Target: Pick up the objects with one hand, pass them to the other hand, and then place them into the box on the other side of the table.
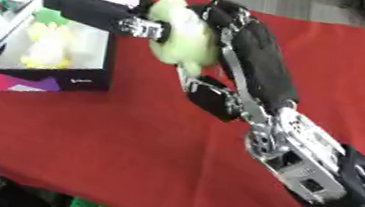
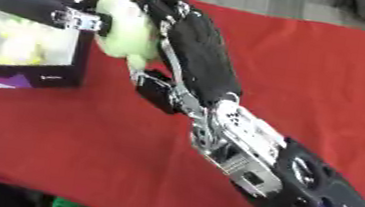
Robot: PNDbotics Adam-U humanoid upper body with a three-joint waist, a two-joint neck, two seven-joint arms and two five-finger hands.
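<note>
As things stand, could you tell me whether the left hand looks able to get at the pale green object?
Probably yes: the left hand already meets the pale green object, which the right hand holds beside the box.

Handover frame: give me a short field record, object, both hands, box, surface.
object: pale green soft object, held in the air between both hands
right hand: right hand, fingers curled round the object
left hand: left hand, fingers at the object's left side; grip unclear
box: open box at left, yellow-green items inside
surface: red tablecloth
</note>
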